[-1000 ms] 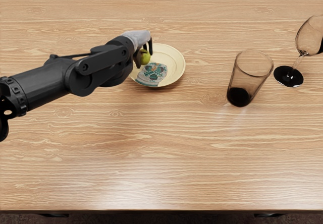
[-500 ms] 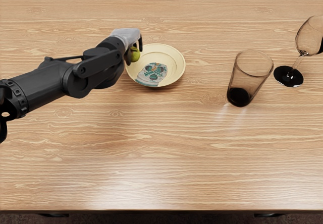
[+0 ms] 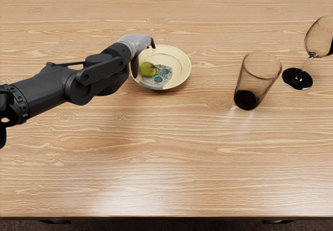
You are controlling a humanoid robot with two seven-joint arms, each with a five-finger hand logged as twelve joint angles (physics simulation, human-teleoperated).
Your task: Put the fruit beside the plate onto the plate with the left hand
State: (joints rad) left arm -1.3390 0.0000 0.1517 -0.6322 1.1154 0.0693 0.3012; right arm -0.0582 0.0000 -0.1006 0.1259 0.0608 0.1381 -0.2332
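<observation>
The left hand point(image 3: 134, 43), fingers point(image 3: 134, 65) spread and holding nothing, should lift straight up, clear of the fruit point(image 3: 147, 68) lying just beneath them on the plate point(image 3: 179, 59).

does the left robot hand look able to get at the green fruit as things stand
Probably yes: the left robot hand hangs over the left rim of the plate, and the green fruit lies on the plate just beside it, with nothing between them.

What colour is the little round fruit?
The fruit is yellow-green; the head view shows it best.
</observation>
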